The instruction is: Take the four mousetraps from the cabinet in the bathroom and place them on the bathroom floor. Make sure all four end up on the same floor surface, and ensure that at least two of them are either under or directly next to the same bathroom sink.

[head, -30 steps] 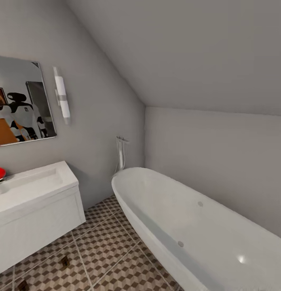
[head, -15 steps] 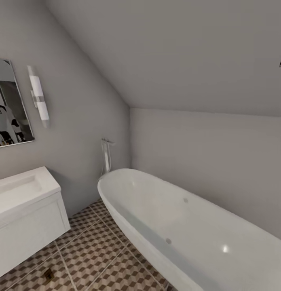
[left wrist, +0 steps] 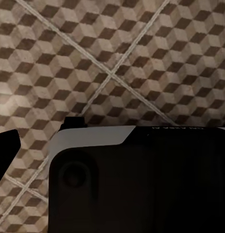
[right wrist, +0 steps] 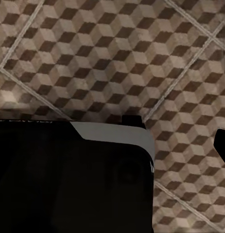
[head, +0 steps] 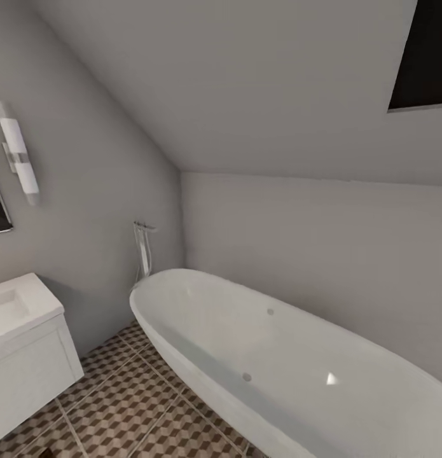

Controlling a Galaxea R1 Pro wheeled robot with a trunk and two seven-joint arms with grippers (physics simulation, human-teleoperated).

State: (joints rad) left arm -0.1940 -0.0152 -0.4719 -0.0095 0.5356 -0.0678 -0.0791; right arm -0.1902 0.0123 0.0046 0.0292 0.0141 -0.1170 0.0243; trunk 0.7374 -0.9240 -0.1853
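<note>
Facing bathtub (head: pixel 297 362) beside sink (head: pixel 17 305)

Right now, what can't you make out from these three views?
- Mousetrap, head view: a dark sliver cut off by the bottom edge, too little to confirm.
- Sink, head view: cut by the left edge, tap and drain unseen.
- Gripper state, both wrist views: the robot's dark body covers the lower part above the bathroom floor; open or shut unclear.

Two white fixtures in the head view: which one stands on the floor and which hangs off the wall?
The oval bathtub stands on the tiled floor. The rectangular sink hangs off the wall, floor showing beneath it.
</note>
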